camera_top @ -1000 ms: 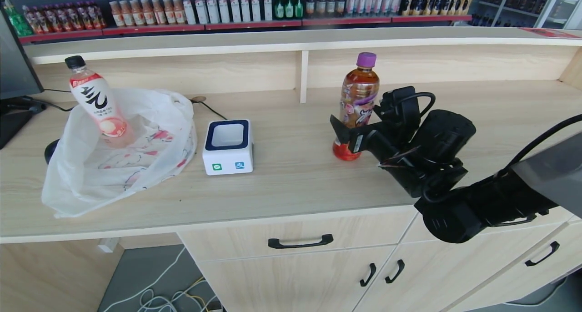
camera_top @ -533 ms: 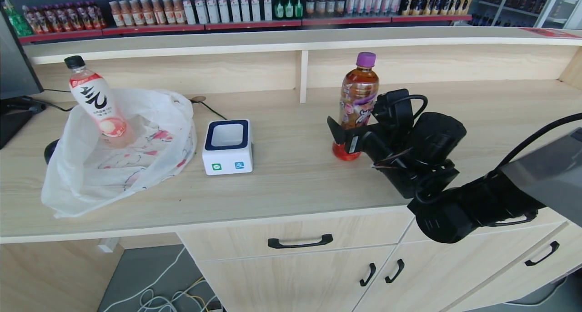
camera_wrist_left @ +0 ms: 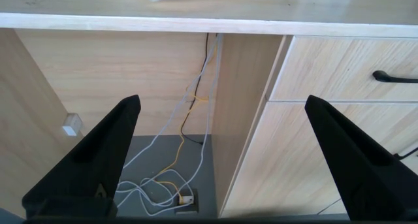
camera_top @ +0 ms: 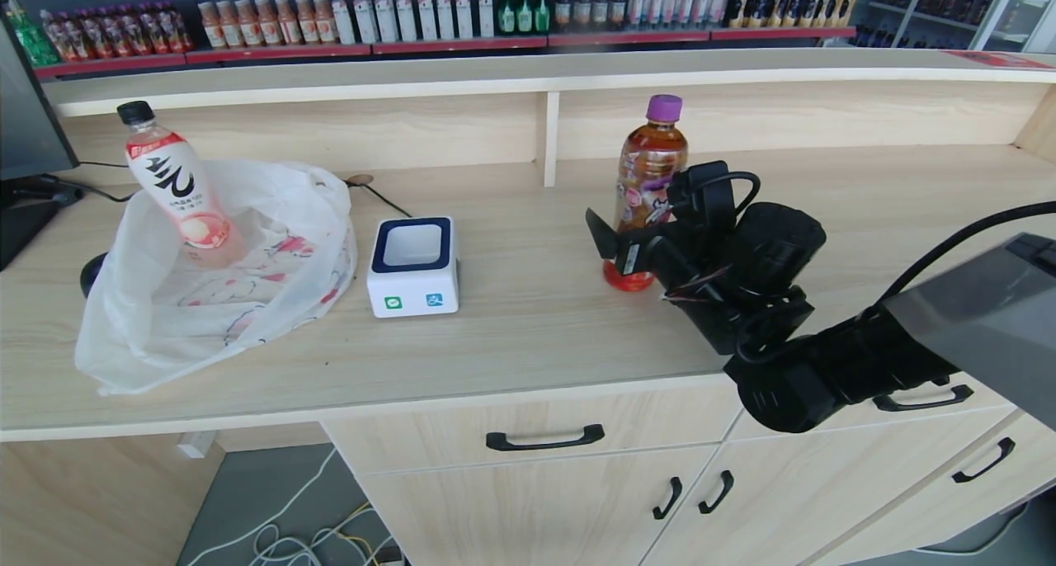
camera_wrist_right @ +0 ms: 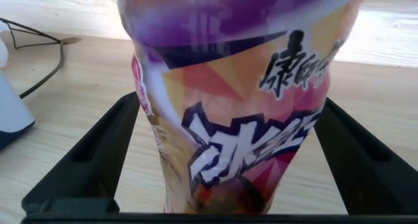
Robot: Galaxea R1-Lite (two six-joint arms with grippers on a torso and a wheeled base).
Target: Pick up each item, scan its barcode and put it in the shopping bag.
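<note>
Though cropped in wrist cam, bottle [camera_wrist_right: 235, 119] sits btw spread right pincer [camera_wrist_right: 228, 101], maybe touching.

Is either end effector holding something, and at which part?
Nothing is held. The open right end effector flanks the purple-capped bottle low down; the left end effector is open, empty.

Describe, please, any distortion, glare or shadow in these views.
Head view: the counter bows from the wide lens; shadows are faint. Right wrist view: glare pales the upper label of the tea bottle. Left wrist view: the left gripper is a dark silhouette against the evenly lit cabinet.
</note>
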